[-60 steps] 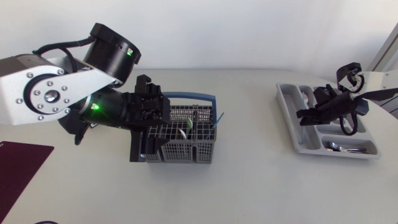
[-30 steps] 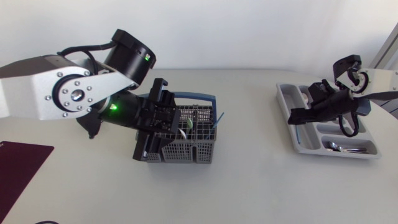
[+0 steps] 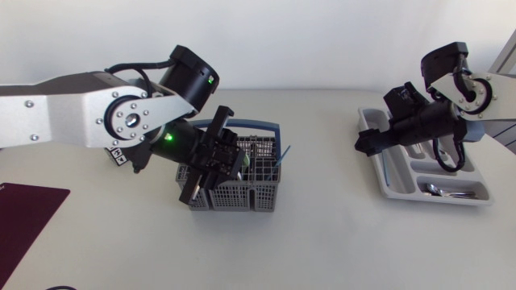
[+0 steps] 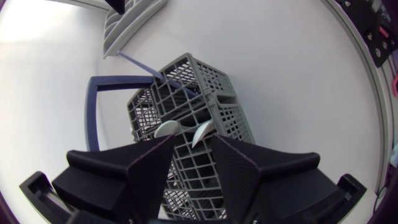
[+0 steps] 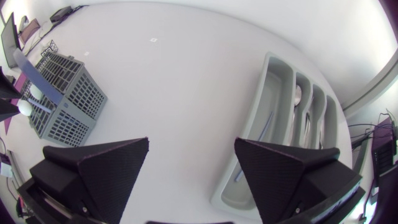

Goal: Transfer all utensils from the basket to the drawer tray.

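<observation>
The grey mesh basket (image 3: 242,189) with a blue handle (image 3: 260,126) stands left of centre. White spoon heads (image 4: 166,129) and a blue-handled utensil (image 4: 149,71) stick up in it. My left gripper (image 3: 216,161) hangs tilted over the basket's left half; in the left wrist view its fingers (image 4: 149,168) stand a narrow gap apart, with the white heads just at their tips and nothing clearly held. My right gripper (image 3: 367,145) hovers wide open and empty at the left rim of the grey drawer tray (image 3: 439,198). Utensils (image 5: 297,93) lie in the tray's compartments.
A dark purple mat (image 3: 24,217) lies at the table's left front edge. Bare white table stretches between the basket (image 5: 62,99) and the tray (image 5: 268,81).
My left gripper has swung right and down over the basket and its fingers have drawn closer together. My right gripper has opened and shifted left, off the tray's compartments to its left rim.
</observation>
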Tool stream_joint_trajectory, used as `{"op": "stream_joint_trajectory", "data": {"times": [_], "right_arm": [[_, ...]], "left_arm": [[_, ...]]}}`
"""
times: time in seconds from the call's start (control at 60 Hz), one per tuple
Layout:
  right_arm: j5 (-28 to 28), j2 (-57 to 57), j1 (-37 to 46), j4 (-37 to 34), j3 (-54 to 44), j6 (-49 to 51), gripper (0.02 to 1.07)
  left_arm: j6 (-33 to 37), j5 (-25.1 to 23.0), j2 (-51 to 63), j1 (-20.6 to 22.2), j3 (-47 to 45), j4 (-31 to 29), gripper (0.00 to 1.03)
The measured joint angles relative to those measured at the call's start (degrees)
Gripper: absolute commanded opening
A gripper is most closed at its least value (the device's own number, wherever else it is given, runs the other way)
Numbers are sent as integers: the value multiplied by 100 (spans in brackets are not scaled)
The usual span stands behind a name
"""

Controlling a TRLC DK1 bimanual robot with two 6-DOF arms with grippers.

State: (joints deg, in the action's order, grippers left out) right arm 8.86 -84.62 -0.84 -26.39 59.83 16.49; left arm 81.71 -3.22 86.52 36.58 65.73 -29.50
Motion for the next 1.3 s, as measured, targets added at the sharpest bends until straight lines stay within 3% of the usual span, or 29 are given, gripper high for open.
{"op": "stream_joint_trajectory", "data": {"times": [0.35,0.45,1.017,1.3], "right_arm": [[-39,201,-188,-59,-142,-66,102],[-39,216,-240,-63,-184,-87,102],[-214,557,-616,-96,-341,-129,102],[-275,1025,-839,-361,-431,-149,102]], "left_arm": [[260,-57,216,-2,0,109,18],[361,-57,221,-2,0,111,4],[450,-55,-125,-2,0,140,4],[450,35,-850,-7,225,-411,4]]}}
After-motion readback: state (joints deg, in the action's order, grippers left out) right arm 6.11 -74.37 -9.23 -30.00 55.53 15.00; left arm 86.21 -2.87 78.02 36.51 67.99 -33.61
